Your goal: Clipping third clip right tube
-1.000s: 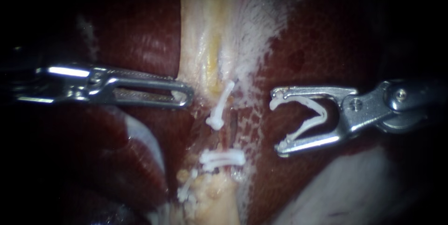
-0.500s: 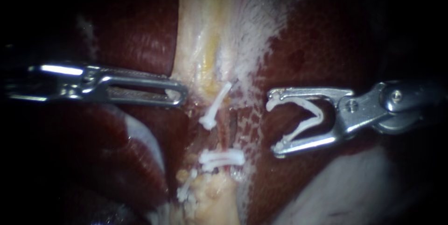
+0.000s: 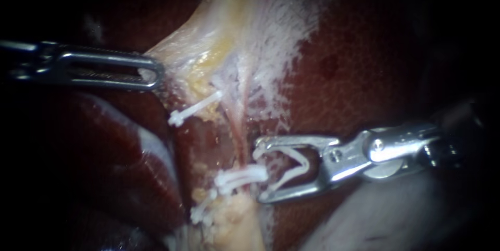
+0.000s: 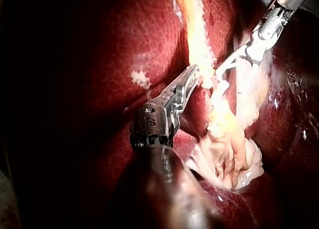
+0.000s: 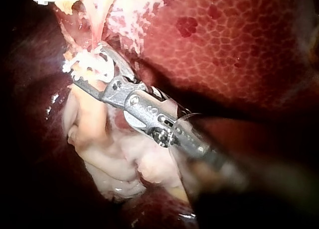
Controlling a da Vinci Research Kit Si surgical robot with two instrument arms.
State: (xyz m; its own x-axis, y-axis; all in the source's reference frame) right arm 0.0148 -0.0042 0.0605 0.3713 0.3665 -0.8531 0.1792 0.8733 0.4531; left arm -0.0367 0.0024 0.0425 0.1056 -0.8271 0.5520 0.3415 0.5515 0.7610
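My right instrument (image 3: 260, 174) carries an open white clip (image 3: 289, 170), and both jaws, spread wide, touch it. Its tips sit against the right side of a thin pink tube (image 3: 238, 131), just beside a closed clip (image 3: 240, 176) on that tube. A tilted closed clip (image 3: 195, 109) lies higher up and a third one (image 3: 203, 212) lower down. My left instrument (image 3: 155, 73) is shut on the pale tissue (image 3: 182, 48) below the gallbladder and stretches it to the left. The left wrist view shows the same grip (image 4: 195, 73). In the right wrist view the loaded jaws (image 5: 82, 64) meet the pale strand.
Dark red liver (image 3: 364, 63) lies on both sides of the pale band. Yellow fatty tissue (image 3: 234, 225) sits below the lower clips. A pale lobe edge (image 3: 156, 152) lies under my left instrument.
My left instrument pulled the pale tissue up and to the left, tilting the upper clip. My right instrument moved down and left with its open clip, up to the tube.
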